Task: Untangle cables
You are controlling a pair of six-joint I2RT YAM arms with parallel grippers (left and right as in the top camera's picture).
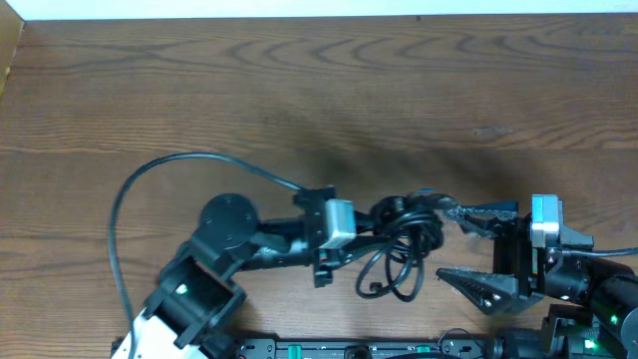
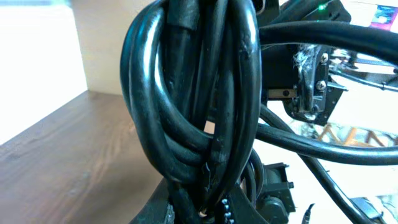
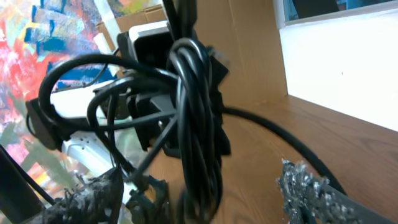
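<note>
Cables (image 1: 404, 239) hang bunched in a tight black knot in the left gripper, high above the wooden worktop (image 1: 299, 90), right up against the white wrist camera (image 1: 339, 221) of the left arm, on the side of it that faces the right arm. Loose loops spill out of the knot towards the robot's edge of the worktop, and one small plug end (image 1: 367, 289) hangs on that same side of the camera. The left fingers (image 1: 364, 236) are pinched narrow on the knot's camera side. In the left wrist view the strands fill the frame, wrapped over one another and rising from the grip. Beyond the knot from the camera, the right fingers (image 1: 477, 213) stand wide apart and grip nothing. Their rough, silvery pads (image 3: 311, 186) show low in the right wrist view, with the knot hanging ahead of them, between the two and touching neither. A thicker black arm wire (image 1: 189, 156) arcs away from the camera on the side opposite the knot.
</note>
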